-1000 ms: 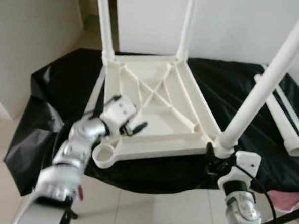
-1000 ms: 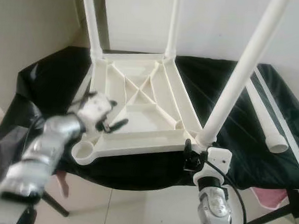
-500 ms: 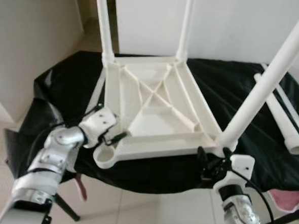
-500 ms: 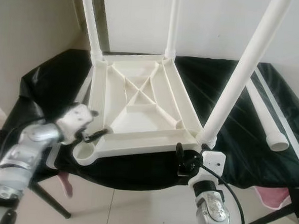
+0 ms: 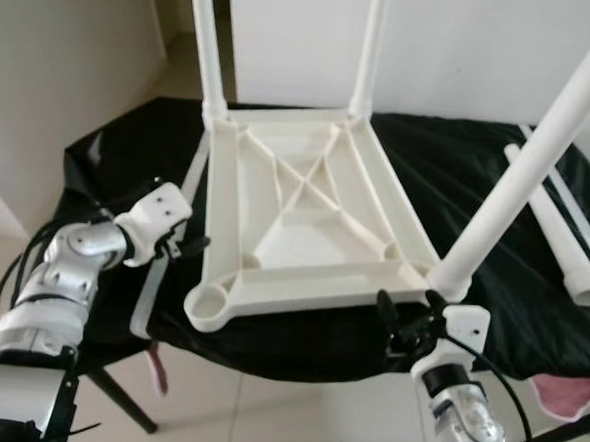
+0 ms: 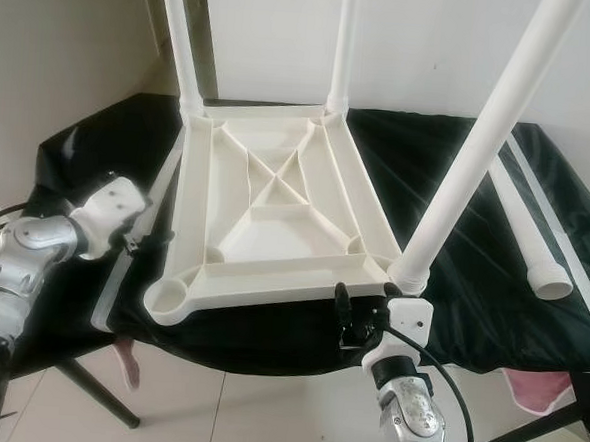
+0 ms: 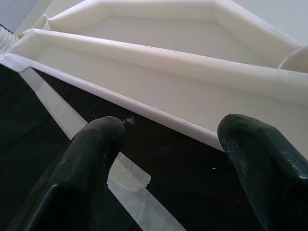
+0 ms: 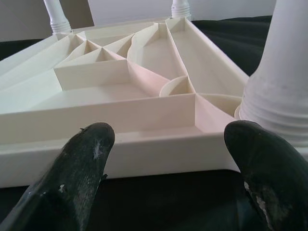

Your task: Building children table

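A white children's table top point(image 5: 305, 222) lies upside down on a black cloth point(image 5: 128, 171). Three white legs stand in its corner sockets: far left point(image 5: 207, 45), far right point(image 5: 367, 45) and near right point(image 5: 524, 170). The near-left socket point(image 5: 207, 306) has no leg in it. My left gripper point(image 5: 188, 247) is open over the cloth, just off the top's left edge point(image 7: 159, 110). At the near edge, beside the base of the near-right leg point(image 8: 279, 91), my right gripper point(image 5: 406, 320) is open and holds nothing.
One loose white leg lies on the cloth at the right. A flat white strip point(image 5: 156, 283) runs along the cloth left of the top. Pale floor tiles point(image 5: 293, 421) lie in front, and a wall point(image 5: 63, 87) stands to the left.
My left gripper has drawn back leftward from the top's near-left corner to off its left edge. My right gripper has shifted slightly left and down from the near-right leg's base.
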